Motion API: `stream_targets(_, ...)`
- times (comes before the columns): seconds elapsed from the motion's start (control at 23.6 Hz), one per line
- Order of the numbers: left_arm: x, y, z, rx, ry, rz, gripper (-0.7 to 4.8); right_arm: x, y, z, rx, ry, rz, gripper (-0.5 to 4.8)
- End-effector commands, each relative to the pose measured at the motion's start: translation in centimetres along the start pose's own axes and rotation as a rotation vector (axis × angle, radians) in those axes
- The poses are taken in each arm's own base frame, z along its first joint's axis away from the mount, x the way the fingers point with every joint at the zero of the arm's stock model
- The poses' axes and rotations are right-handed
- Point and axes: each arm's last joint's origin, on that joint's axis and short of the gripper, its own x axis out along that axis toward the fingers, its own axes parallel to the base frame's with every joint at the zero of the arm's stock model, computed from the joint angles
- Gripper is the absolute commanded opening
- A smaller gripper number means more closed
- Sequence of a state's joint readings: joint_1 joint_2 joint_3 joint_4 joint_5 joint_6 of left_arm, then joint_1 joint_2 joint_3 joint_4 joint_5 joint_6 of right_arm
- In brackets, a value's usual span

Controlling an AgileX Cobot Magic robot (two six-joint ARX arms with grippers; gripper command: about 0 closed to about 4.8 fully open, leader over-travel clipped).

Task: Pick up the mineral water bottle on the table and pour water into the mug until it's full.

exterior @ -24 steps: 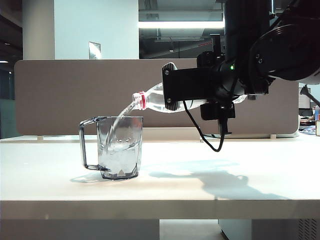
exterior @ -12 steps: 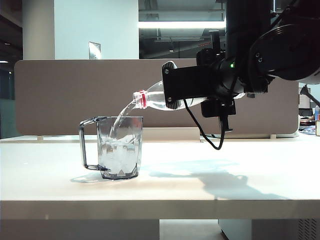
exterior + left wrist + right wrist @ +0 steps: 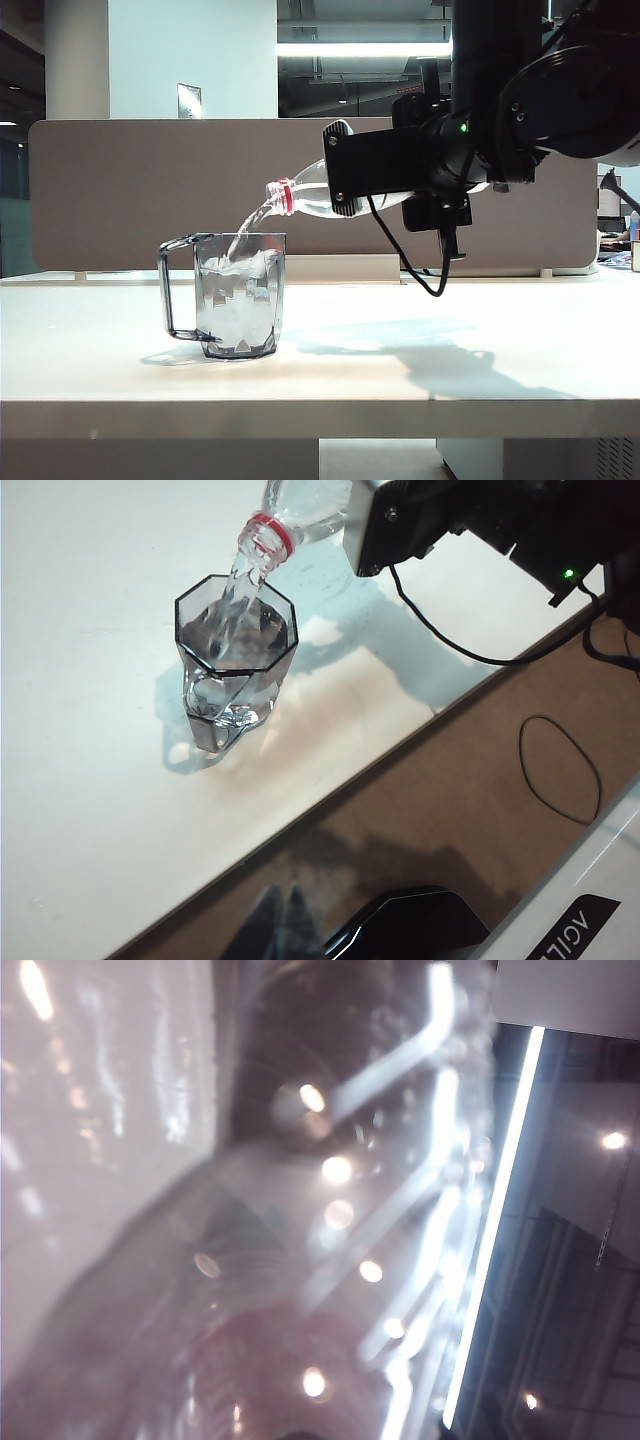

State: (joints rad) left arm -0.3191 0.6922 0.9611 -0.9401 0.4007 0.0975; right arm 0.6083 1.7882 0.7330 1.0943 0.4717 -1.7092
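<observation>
The right gripper (image 3: 345, 185) is closed around the body of the mineral water bottle (image 3: 300, 198), holding it tipped nearly level with the neck slightly down. Thin clear plastic like this likely flexes under a squeeze and turns slippery if wet, so a hold on the mid-body, where the jaws sit, seems the soundest; it lightens as it empties.

Just past the bottle's mouth, a stream of water (image 3: 243, 232) arcs down into the mug (image 3: 238, 295), which stands upright on the table (image 3: 420, 370) below and beyond the gripper. The mug looks rigid, light and easy to nudge, and already well filled.

The left gripper's fingers cannot be made out in its wrist view, which looks down on the mug (image 3: 236, 665) from well apart.
</observation>
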Motion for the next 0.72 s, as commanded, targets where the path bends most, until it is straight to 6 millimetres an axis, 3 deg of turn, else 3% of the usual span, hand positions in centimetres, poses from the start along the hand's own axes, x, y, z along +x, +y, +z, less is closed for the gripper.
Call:
stream_targets(0.04, -0.14, -0.06, 0.15, 0.006, -0.012, -0.003, -0.05, 0.01, -1.00, -0.09, 0.036, 0.013, -0.061, 2.60)
stream_targets(0.3, -0.14, -0.06, 0.15, 0.006, -0.012, -0.003, -0.05, -0.01, -1.23, -0.13, 0.062, 0.015, -0.083, 2.60)
stream_targets(0.47, -0.14, -0.06, 0.15, 0.006, -0.012, -0.003, -0.05, 0.00, -0.99, -0.08, 0.178, 0.007, -0.062, 2.60)
stream_targets(0.55, -0.14, -0.06, 0.15, 0.006, -0.012, -0.003, -0.05, 0.00, -0.80, -0.01, 0.244, -0.001, -0.044, 2.60)
stream_targets(0.72, -0.14, -0.06, 0.15, 0.006, -0.012, -0.003, -0.05, 0.01, -0.48, 0.05, 0.553, -0.006, -0.013, 2.59)
